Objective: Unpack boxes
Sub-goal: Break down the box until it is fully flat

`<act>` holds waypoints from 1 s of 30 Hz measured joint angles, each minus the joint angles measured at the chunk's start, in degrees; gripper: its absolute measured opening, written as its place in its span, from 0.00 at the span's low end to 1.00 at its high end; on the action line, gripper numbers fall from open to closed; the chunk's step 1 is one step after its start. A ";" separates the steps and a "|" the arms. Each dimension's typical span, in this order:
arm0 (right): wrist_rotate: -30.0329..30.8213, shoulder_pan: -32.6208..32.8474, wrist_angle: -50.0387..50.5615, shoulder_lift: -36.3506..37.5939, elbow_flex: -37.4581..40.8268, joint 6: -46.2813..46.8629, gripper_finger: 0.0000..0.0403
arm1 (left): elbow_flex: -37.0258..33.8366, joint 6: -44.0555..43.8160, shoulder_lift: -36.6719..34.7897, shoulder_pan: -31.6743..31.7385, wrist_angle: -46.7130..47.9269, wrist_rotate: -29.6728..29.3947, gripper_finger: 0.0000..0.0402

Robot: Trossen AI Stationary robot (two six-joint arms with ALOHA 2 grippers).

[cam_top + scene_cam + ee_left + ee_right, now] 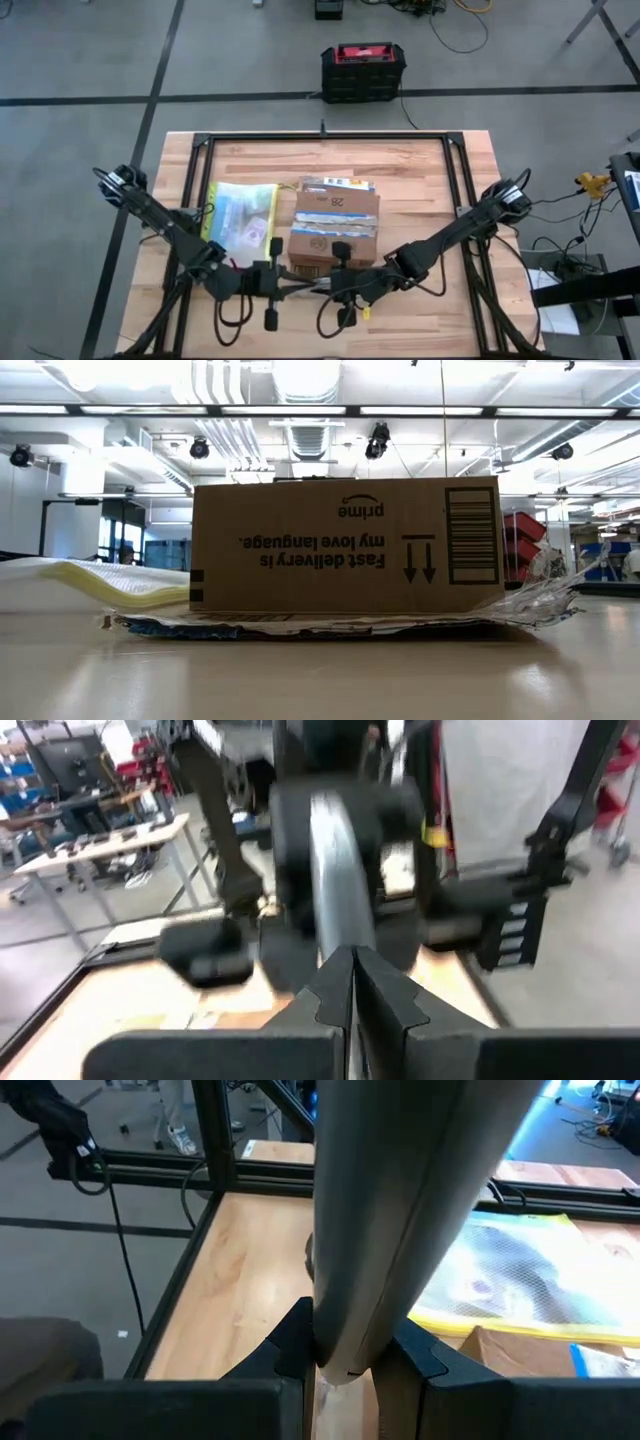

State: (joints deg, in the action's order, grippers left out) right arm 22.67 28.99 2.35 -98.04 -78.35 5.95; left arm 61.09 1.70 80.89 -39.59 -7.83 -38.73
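Note:
The brown cardboard box [335,226] [345,545] stands upside down in the middle of the table, on a flat layer of crumpled clear plastic and paper [520,610]. The clear yellow-edged pouch [240,220] [510,1280] lies to its left. Near the table's near edge, in front of the box, my left gripper [298,287] [352,982] and my right gripper [322,287] [345,1365] point at each other. Both are shut on a pale grey strip [311,286] that runs between them. What the strip is, I cannot tell. My left gripper pinches one end of the grey strip [338,935] between its two fingers, level, coming from the table's left. The strip runs straight on to the other gripper, clear of the table. My right gripper pinches the other end of the grey strip [350,1335] between its two fingers, level, coming from the table's right. The strip fills the gap between the fingers and is clear of the table.
A black frame [320,137] runs round the table top. Bare wood lies at the near edge [420,330] and right of the box. A black and red case [362,70] stands on the floor beyond the far edge.

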 joint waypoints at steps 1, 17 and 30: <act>-0.21 -0.21 1.10 1.03 0.08 -0.11 0.12 | -0.03 -1.13 -0.98 -0.06 2.31 -0.04 0.00; -8.11 -16.08 -13.06 6.39 17.50 -0.24 0.12 | -17.21 -15.04 -12.90 20.54 12.43 21.04 0.09; -15.38 -25.08 -22.67 5.84 21.84 -5.81 0.12 | -26.41 3.65 -11.56 40.11 7.28 40.84 0.44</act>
State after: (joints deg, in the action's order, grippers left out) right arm 7.29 3.91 -20.33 -92.20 -56.51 0.14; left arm 34.69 5.35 69.33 0.52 -0.55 2.11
